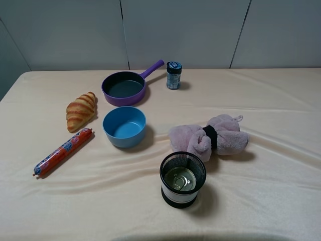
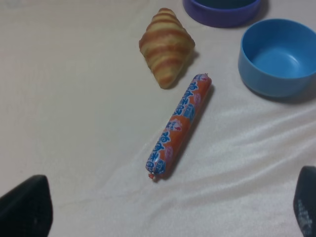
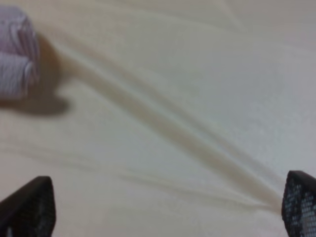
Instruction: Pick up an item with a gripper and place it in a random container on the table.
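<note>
The can [image 1: 181,179] is sitting inside the mesh cup [image 1: 183,176]. The cup is standing on the table [image 1: 281,175] near the front. Just behind it, a little to the right, the soft towel [image 1: 210,137] is lying. The bowl [image 1: 124,126] is sitting to the left of the towel. Left of the bowl, the sausage [image 1: 63,151] is lying, with the croissant [image 1: 81,111] behind it. The pan [image 1: 125,87] is sitting behind the bowl, and the jar [image 1: 173,75] is standing to the right of the pan.

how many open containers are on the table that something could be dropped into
3: the purple pan at the back, the blue bowl just in front of it, and the black mesh cup nearest the camera, which already holds the tin can. None appear hidden.
</note>
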Tool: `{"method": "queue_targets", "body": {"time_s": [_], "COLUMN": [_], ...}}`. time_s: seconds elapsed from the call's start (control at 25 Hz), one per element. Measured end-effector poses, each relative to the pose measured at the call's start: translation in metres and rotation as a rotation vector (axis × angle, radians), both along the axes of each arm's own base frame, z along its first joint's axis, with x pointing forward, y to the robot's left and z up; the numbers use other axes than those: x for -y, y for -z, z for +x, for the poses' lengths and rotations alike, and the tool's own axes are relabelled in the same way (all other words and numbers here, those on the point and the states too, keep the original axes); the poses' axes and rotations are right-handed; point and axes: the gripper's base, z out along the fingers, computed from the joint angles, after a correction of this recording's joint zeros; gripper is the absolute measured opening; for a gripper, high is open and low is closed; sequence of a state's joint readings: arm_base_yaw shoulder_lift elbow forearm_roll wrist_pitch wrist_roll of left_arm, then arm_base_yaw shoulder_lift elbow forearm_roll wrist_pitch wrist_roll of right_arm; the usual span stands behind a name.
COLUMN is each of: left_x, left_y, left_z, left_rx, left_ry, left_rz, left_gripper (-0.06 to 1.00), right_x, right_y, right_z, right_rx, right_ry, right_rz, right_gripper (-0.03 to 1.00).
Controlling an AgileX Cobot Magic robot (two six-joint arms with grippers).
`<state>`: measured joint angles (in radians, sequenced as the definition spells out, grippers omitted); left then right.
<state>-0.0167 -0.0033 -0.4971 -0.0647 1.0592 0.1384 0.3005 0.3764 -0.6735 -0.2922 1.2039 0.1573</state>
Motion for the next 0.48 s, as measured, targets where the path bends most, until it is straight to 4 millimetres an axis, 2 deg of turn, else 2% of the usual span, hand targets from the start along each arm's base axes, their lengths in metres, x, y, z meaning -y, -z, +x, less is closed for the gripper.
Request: {"method": "queue_targets", "body": {"time_s": [0.48], "left_x": [0.0], "left_y": [0.0], "left_z": [0.0], "left_rx": [0.0], "left_ry": [0.0], "left_rz": [0.0], "left_gripper": [0.99], "right_x": [0.006], "right_y": [-0.006], "right_z": [-0.03], "right_rx": [0.252], "right_ry": [0.065], "right_rz": [0.086], "right_gripper": [0.69]}}
